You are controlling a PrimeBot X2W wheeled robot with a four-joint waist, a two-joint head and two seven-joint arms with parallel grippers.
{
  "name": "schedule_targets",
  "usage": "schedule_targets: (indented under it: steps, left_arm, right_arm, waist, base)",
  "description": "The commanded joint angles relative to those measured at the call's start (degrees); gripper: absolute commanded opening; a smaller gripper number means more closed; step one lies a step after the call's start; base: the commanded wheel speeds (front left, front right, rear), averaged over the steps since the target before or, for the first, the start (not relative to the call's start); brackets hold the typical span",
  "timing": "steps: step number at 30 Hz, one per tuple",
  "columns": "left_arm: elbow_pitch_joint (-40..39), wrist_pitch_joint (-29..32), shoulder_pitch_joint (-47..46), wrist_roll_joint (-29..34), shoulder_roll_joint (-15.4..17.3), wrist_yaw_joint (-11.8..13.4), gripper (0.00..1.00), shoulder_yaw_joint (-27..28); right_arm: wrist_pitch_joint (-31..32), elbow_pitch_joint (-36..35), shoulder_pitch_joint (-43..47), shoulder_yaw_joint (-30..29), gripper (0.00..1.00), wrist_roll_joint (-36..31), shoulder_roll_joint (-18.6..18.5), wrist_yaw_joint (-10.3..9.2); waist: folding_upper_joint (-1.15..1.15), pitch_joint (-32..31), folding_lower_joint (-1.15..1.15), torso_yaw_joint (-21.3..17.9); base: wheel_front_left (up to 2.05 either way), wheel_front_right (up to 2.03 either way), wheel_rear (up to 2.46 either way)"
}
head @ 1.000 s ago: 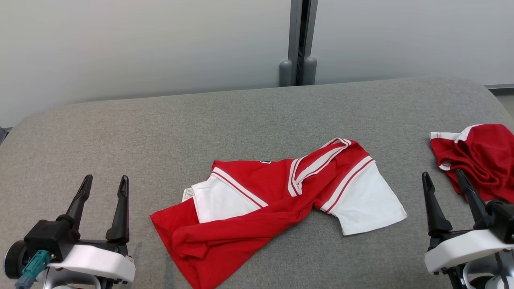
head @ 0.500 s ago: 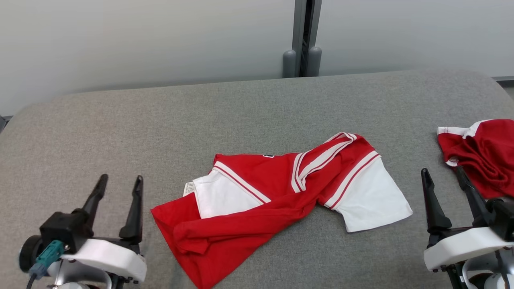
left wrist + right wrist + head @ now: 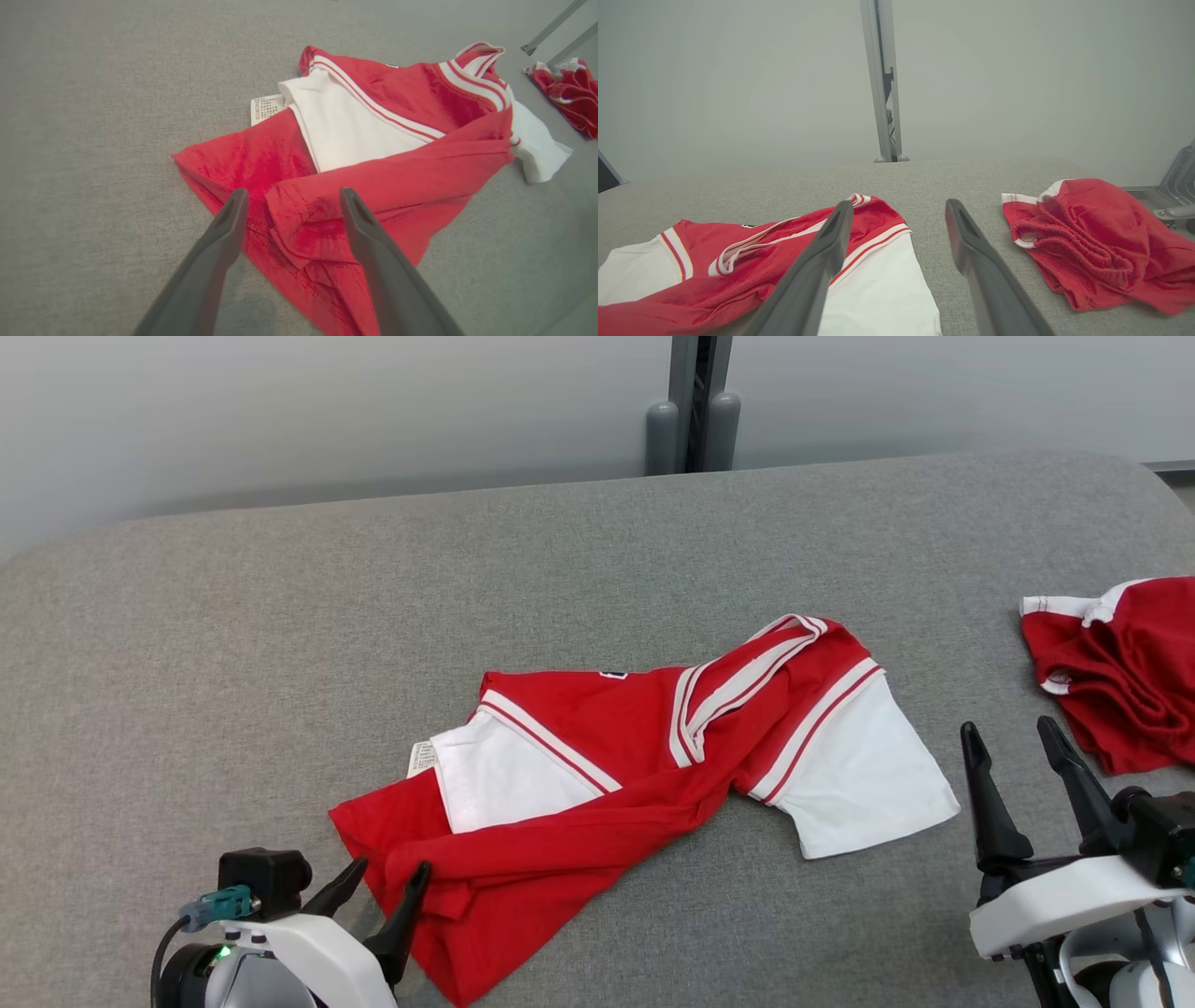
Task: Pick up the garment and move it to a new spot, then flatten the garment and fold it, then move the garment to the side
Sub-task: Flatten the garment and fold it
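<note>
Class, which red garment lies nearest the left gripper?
The white-sleeved jersey, right at the left gripper; the bunched red shorts lie by the right gripper.

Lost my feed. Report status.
Left gripper open, at jersey near corner. Right gripper open, beside white sleeve. Jersey crumpled. Red shorts far right, clear of it.

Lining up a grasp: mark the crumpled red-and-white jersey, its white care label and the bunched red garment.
Crumpled red-and-white jersey (image 3: 597, 728): head view, red chest panel.
White care label (image 3: 265, 108): left wrist view, label's middle.
Bunched red garment (image 3: 1101, 219): right wrist view, smooth red middle.
</note>
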Motion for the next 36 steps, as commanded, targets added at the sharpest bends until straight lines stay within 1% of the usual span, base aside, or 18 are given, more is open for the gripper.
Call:
schedule_targets:
  steps: [1,2,3,4,5,6,7,11,14,18,22,25,28,36]
  left_arm:
    - [1.22,0.23,-1.24,-0.84,0.01,-0.98,1.0,-0.05]
    - [1.82,0.43,-1.41,-1.17,-0.08,-1.29,0.93,-0.07]
    - [2.35,0.59,-1.58,-1.5,-0.21,-1.56,0.63,-0.13]
    - [2.76,0.53,-1.82,-1.59,-0.24,-1.84,0.37,-0.1]
    - [3.14,0.47,-2.03,-1.81,-0.29,-2.07,0.08,-0.13]
    - [3.14,0.47,-2.03,-1.81,-0.29,-2.07,0.08,-0.13]
    - [3.58,0.87,-2.08,-2.1,-0.28,-2.57,0.0,-0.33]
    - [4.81,1.1,-2.47,-2.78,-0.21,-3.74,0.0,-0.67]
    - [5.48,0.38,-2.91,-2.65,-0.06,-4.04,0.0,-0.56]
    - [5.77,-1.24,-3.31,-1.91,0.44,-3.9,0.0,0.0]
    - [5.46,-1.71,-3.47,-1.81,0.69,-3.85,0.0,0.11]
    - [5.27,-1.92,-3.86,-1.66,0.79,-3.89,0.0,0.1]
    - [5.13,-2.31,-4.32,-1.46,0.77,-3.97,0.0,0.07]
    - [4.09,-3.14,-5.85,-0.54,1.12,-4.46,0.0,-0.55]
  right_arm:
    - [-0.55,0.13,-0.82,0.03,1.0,0.22,-0.25,-0.02]
    - [-0.51,0.18,-0.86,0.06,1.0,0.24,-0.25,-0.02]
    - [-0.51,0.18,-0.9,0.03,1.0,0.26,-0.24,-0.02]
    - [-0.51,0.19,-0.96,0.01,1.0,0.29,-0.24,-0.02]
    - [-0.53,0.2,-1.03,-0.03,1.0,0.32,-0.25,-0.02]
    - [-0.53,0.2,-1.03,-0.03,1.0,0.32,-0.25,-0.02]
    - [-0.54,0.2,-1.07,-0.08,1.0,0.35,-0.25,-0.02]
    - [-0.56,0.21,-1.29,-0.3,1.0,0.55,-0.25,-0.02]
    - [-0.74,0.21,-1.42,-0.77,1.0,0.68,-0.25,-0.02]
    - [-1.91,-0.96,-2.05,-2.62,1.0,-1.15,-0.27,-0.02]
    - [-0.05,0.83,-1.24,-4.32,1.0,-2.83,-0.2,-0.02]
    - [1.54,5.18,-0.69,-3.15,1.0,-3.0,-0.21,-0.02]
    - [1.81,11.15,-1.32,-1.86,1.0,-2.18,-0.26,-0.02]
    - [-2.57,28.75,-10.19,-0.82,1.0,-0.37,-0.29,-0.02]
  waist:
    - [0.0,0.27,0.0,-0.15]
    - [0.0,0.34,0.0,-0.19]
    - [0.0,0.41,0.0,-0.21]
    - [0.0,0.46,0.0,-0.21]
    - [0.0,0.48,0.0,-0.22]
    - [0.0,0.48,0.0,-0.22]
    - [0.0,0.5,0.0,-0.22]
    - [0.0,0.68,0.0,-0.31]
    - [0.0,0.79,0.0,-0.4]
    - [0.0,0.94,0.0,-0.54]
    - [0.0,1.11,0.0,-0.58]
    - [0.0,1.45,0.0,-0.44]
    - [0.0,1.94,0.0,-0.22]
    - [0.0,3.76,0.0,0.83]
  base:
    - [0.0,0.0,0.0]
    - [0.0,0.0,0.0]
    - [0.0,0.0,0.0]
    - [0.0,0.0,0.0]
    - [0.0,0.0,0.0]
    - [0.0,0.0,0.0]
    - [0.0,0.0,0.0]
    - [0.0,0.0,0.0]
    - [0.0,0.0,0.0]
    - [0.0,0.0,0.0]
    - [0.0,0.0,0.0]
    - [0.0,0.0,0.0]
    - [0.0,0.0,0.0]
    - [0.0,0.0,0.0]
